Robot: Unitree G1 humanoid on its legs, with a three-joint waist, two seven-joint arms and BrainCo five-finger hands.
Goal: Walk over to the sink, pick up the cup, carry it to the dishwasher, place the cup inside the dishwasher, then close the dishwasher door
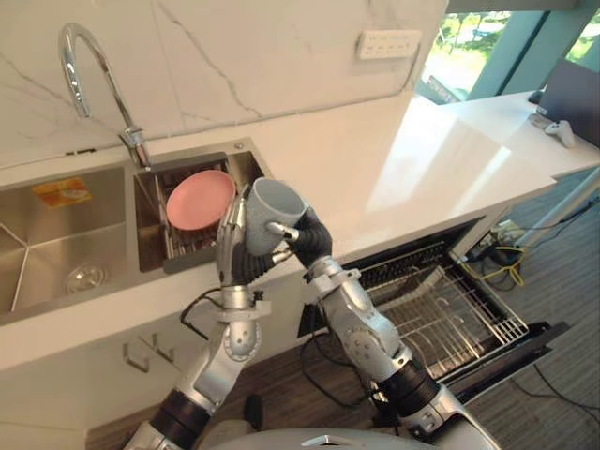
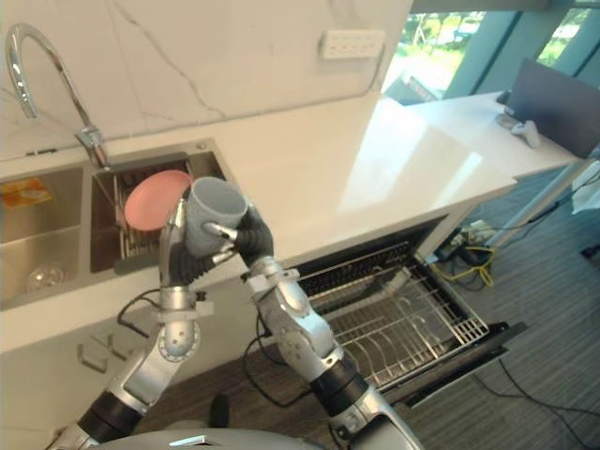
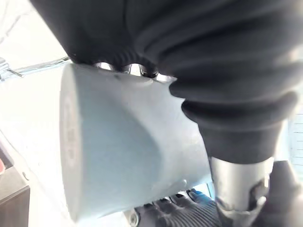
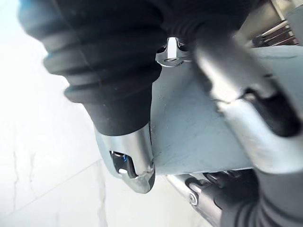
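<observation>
A pale grey-blue cup is held in the air above the counter's front edge, just right of the sink, tilted with its mouth facing up and to the right. My left hand comes up from below, its fingers curled against the cup's left side. My right hand grips the cup from the right, with a finger across its wall. The left wrist view has the cup's body close up. At the right, the dishwasher's wire rack is pulled out over its lowered door.
A pink plate leans in a dish rack in the right basin. A curved tap stands behind the sink, and a yellow label is stuck on the left basin's back wall. The white counter runs to the right. Cables lie on the floor by the dishwasher.
</observation>
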